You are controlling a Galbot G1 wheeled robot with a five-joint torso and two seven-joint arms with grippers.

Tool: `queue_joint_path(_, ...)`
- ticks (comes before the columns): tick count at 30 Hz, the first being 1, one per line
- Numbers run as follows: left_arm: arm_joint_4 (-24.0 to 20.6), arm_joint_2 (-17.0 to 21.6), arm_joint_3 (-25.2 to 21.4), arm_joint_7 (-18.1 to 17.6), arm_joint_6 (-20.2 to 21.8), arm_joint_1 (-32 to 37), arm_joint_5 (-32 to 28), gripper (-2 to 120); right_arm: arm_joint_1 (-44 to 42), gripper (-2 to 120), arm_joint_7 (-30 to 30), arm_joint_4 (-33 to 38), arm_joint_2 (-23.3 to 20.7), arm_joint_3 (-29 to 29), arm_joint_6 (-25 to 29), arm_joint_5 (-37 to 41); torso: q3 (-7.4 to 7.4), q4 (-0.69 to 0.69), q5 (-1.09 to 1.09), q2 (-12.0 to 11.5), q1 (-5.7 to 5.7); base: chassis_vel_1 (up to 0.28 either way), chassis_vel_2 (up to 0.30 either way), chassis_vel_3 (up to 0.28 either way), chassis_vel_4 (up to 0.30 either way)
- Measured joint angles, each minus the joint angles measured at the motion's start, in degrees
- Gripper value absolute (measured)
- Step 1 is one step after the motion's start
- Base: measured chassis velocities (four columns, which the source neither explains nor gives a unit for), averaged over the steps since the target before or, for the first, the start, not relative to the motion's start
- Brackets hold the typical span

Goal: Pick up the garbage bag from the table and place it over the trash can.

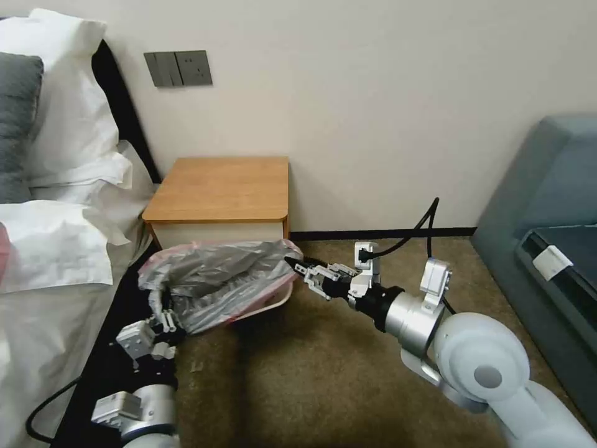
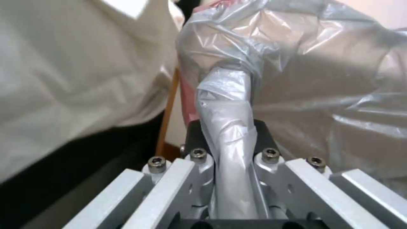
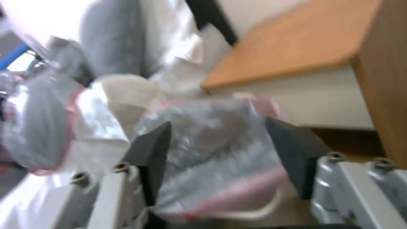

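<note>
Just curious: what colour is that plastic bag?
The garbage bag is see-through grey with pink edges, clearest in the head view.

A bed (image 1: 43,323) with white sheets fills the room's left side, two white pillows (image 1: 68,118) and a grey cushion (image 1: 15,118) stacked at its head, a grey wall switch plate (image 1: 178,68) beyond it, brown carpet (image 1: 311,373) alongside, and a blue-grey sofa (image 1: 547,236) across from it.
</note>
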Motion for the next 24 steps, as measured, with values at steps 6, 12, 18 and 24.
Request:
queue_joint_path(6, 0.24, 0.09, -1.63, 7.43, -3.95, 0.95, -3.47, 7, 2.92, 86, -5.62, -1.7, -1.69, 1.06, 2.57, 2.77, 0.0, 0.0, 0.0, 0.0, 0.0, 0.0, 0.0, 0.0, 0.0)
queue_joint_path(12, 0.24, 0.18, -1.69, 10.16, -5.31, 1.06, -4.87, 7, 3.74, 99, -15.34, -5.16, -3.42, 0.02, 3.4, -3.19, 0.0, 0.0, 0.0, 0.0, 0.0, 0.0, 0.0, 0.0, 0.0)
queue_joint_path(18, 0.05, 0.37, -1.67, 10.94, -5.75, 1.09, -5.09, 7, 4.09, 100, -17.58, -5.9, -4.17, -0.92, 3.49, -1.41, 0.0, -0.01, 0.0, 0.0, 0.0, 0.0, 0.0, 0.0, 0.0)
queue_joint_path(24, -0.02, 0.66, -1.62, 11.01, -6.17, 1.44, -5.35, 7, 4.08, 100, -16.65, -5.96, -3.97, -1.0, 3.5, 1.23, 0.0, 0.0, 0.0, 0.0, 0.0, 0.0, 0.0, 0.0, 0.0)
